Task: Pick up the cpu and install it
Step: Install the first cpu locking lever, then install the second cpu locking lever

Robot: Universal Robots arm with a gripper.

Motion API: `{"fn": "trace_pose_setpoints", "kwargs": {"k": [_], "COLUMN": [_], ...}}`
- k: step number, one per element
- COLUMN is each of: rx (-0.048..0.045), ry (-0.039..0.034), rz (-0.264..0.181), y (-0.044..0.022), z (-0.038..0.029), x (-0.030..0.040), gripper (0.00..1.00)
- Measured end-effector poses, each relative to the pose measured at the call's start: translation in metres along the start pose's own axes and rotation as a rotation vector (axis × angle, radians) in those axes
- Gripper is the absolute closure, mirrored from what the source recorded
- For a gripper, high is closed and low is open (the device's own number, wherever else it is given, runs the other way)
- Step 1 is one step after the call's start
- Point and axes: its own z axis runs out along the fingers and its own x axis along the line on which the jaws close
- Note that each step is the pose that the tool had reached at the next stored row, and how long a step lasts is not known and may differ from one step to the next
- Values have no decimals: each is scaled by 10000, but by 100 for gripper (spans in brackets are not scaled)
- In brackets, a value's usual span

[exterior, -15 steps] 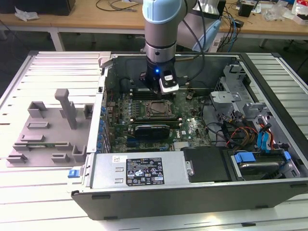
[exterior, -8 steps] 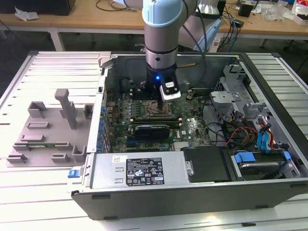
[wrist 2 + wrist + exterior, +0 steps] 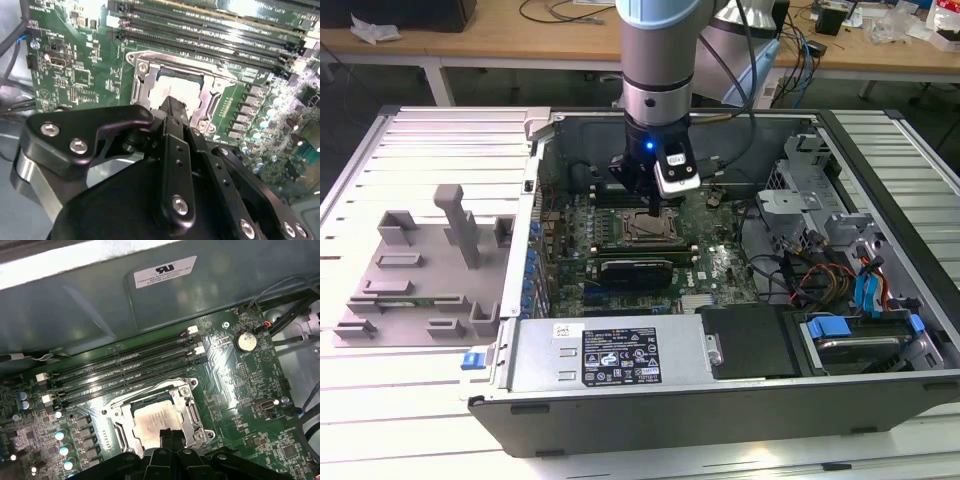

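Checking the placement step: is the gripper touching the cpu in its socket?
Cannot tell. In both wrist views the gripper overlaps the near edge of the cpu, which lies inside the socket frame, so no view shows either contact or a gap.

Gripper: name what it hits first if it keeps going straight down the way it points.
Probably the cpu lying in the socket; the gripper hangs right above it, though the gap is hard to judge.

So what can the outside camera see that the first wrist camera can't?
The exterior view alone takes in the grey plastic tray with upright blocks, the robot's grey arm and the blue-tabbed drive bay. The first wrist view alone catches the round silver coin battery. Both share the shiny silver square cpu lying in its metal-framed socket.
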Motion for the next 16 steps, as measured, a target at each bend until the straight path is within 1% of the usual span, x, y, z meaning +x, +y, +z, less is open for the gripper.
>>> {"fn": "trace_pose_setpoints", "kwargs": {"k": [16], "rx": [4], "ry": [0], "rz": [0], "y": [1], "z": [-22], "x": [-1], "gripper": [89]}}
